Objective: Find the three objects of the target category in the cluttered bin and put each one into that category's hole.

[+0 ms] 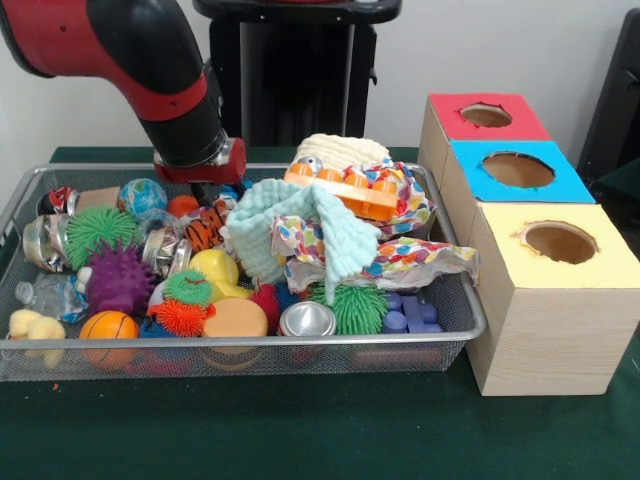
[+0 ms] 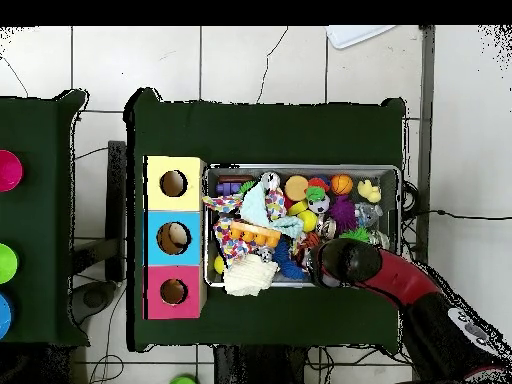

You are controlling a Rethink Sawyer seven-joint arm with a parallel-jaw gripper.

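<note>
The wire mesh bin (image 1: pixel 250 343) is packed with toys; it also shows in the overhead view (image 2: pixel 300 168). My gripper (image 1: pixel 207 188) is low over the bin's back left part, its tip hidden among the toys. The tiger-striped plush (image 1: pixel 205 229) lies just in front of and below it. The pale yellow plush (image 1: pixel 33 325) lies in the front left corner, and it shows in the overhead view (image 2: pixel 370 190). A tan soft thing (image 1: pixel 94 197) at the back left may be the tan-orange plush. The red-surround hole (image 1: pixel 486 115) tops the farthest wooden box (image 2: pixel 173 291).
Spiky rubber balls (image 1: pixel 118 278), a small basketball (image 1: pixel 108 325), metal tins (image 1: pixel 307 319), a teal cloth (image 1: pixel 300 235) and an orange brick toy (image 1: pixel 345 190) crowd the bin. Blue-surround (image 1: pixel 517 169) and yellow-surround (image 1: pixel 559 241) holes top boxes nearer the camera. My arm (image 2: pixel 400 285) overhangs the bin's corner.
</note>
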